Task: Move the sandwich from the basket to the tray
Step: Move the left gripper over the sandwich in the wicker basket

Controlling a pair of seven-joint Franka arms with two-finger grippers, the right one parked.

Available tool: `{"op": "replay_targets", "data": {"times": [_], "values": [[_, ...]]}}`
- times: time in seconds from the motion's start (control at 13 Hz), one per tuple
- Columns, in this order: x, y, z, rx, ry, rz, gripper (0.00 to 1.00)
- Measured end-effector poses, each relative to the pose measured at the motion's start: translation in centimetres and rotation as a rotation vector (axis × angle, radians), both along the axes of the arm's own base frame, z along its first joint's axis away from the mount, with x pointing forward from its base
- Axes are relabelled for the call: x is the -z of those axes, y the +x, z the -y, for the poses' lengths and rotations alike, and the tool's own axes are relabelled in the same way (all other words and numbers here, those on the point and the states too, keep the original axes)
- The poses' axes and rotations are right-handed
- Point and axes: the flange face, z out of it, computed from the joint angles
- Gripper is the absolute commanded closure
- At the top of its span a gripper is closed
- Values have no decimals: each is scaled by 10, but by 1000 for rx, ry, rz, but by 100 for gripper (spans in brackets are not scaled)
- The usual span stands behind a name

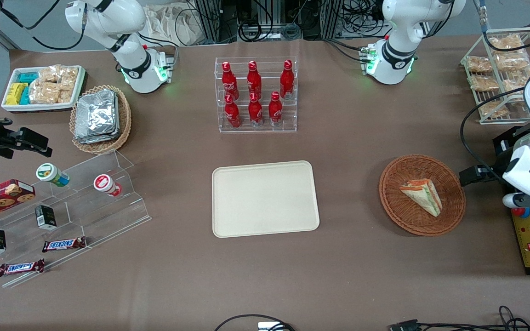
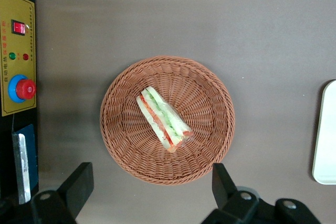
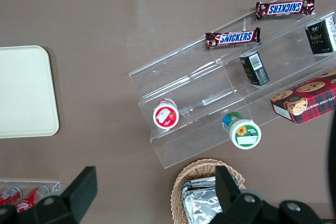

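One sandwich (image 2: 164,120) in 1 basket (image 2: 210,85), 1 tray (image 1: 265,197) w/ nothing on it, jaws (image 2: 152,187) spread above basket.

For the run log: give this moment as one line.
gripper: fingers open, above basket | sandwich: in basket, ungrasped | tray: bare

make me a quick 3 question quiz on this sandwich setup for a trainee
1. True or false: the sandwich lies in the basket.
2. What lies on the tray? A) a bottle B) nothing C) the sandwich
3. Fill in: the gripper hangs open above the ____.

Key: 1 true; 2 B; 3 basket. The sandwich is untouched below the spread fingers, and the tray sits apart from the basket, toward the parked arm's end of the table.
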Motion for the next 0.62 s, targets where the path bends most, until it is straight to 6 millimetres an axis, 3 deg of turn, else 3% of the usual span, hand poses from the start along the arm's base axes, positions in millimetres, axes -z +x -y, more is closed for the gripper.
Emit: {"op": "replay_targets", "data": {"times": [0.38,0.62], "values": [[5,1,0,-2,0,-11,0],[37,-1,-1,-126,8,-62,0]]}}
